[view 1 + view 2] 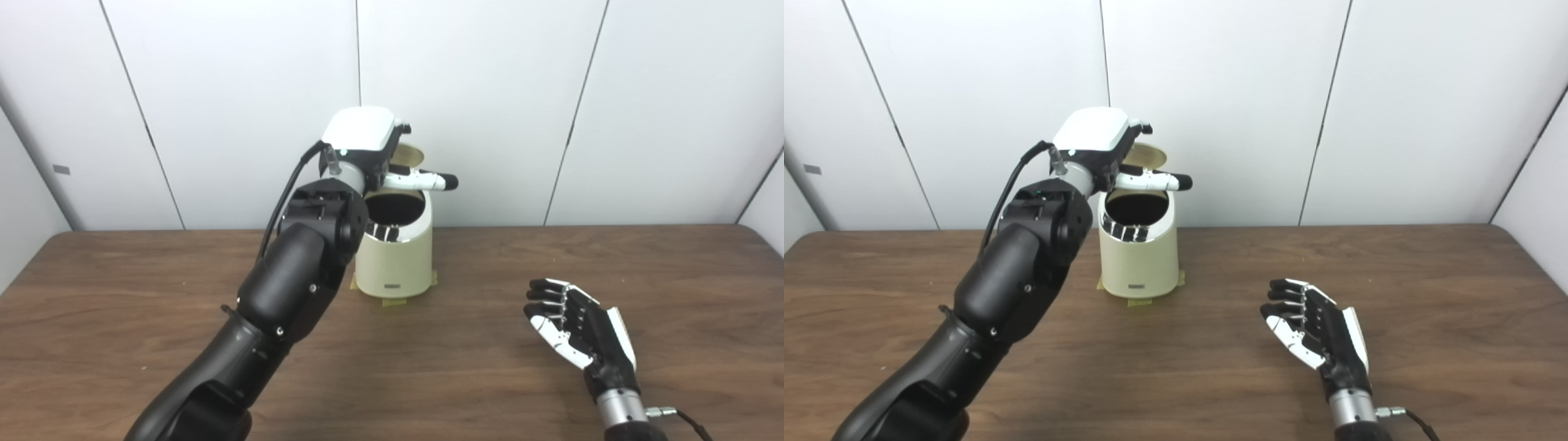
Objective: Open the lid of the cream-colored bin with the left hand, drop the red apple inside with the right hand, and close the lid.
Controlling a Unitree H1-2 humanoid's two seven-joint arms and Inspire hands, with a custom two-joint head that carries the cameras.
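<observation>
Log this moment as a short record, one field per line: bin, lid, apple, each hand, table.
bin: cream-colored cylindrical bin stands upright at the back of the table, mouth open, dark inside
lid: round cream lid tipped up behind the opening
apple: not visible in either view
left hand: left hand raised at the bin's top, by the lid, one finger pointing right across the opening; grip unclear
right hand: right hand open, holding nothing, low over the table right of the bin
table: brown wooden table, tape patches at the bin's base

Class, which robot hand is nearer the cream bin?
Left. The left robot hand is at the cream bin top; the right robot hand hovers apart over the table.
</observation>
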